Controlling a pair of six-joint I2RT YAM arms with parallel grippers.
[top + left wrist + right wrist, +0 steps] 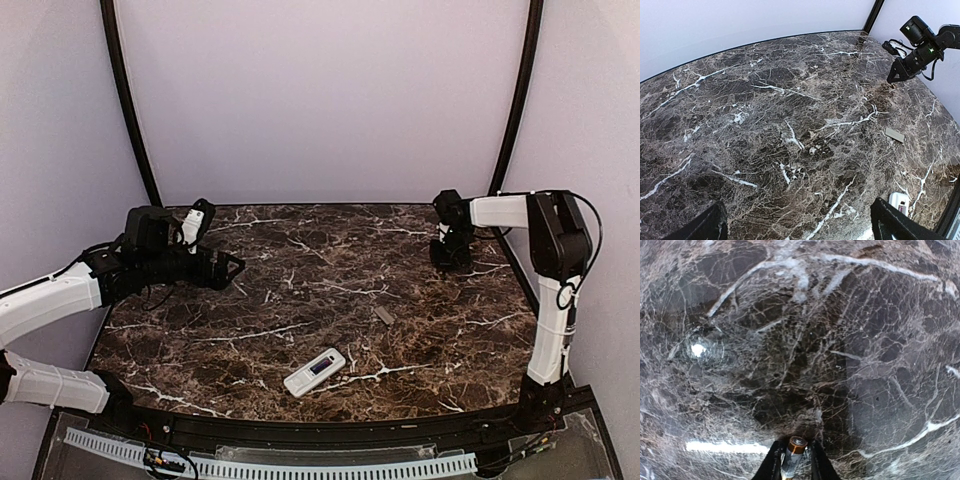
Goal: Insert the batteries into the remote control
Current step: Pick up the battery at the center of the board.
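The white remote control [314,372] lies face down, open battery compartment showing, on the marble table [300,300] near the front centre; one end of it peeks past the finger in the left wrist view [899,200]. My right gripper [448,262] is at the far right of the table, low over it, shut on a battery [793,454] with a copper-coloured end that stands between the fingers [771,465]. My left gripper [234,268] hovers at the far left, open and empty [797,222], far from the remote.
A small flat grey piece [384,316] lies on the table to the right of centre, behind the remote; it also shows in the left wrist view [894,134]. Black curved frame posts [125,100] stand at the back corners.
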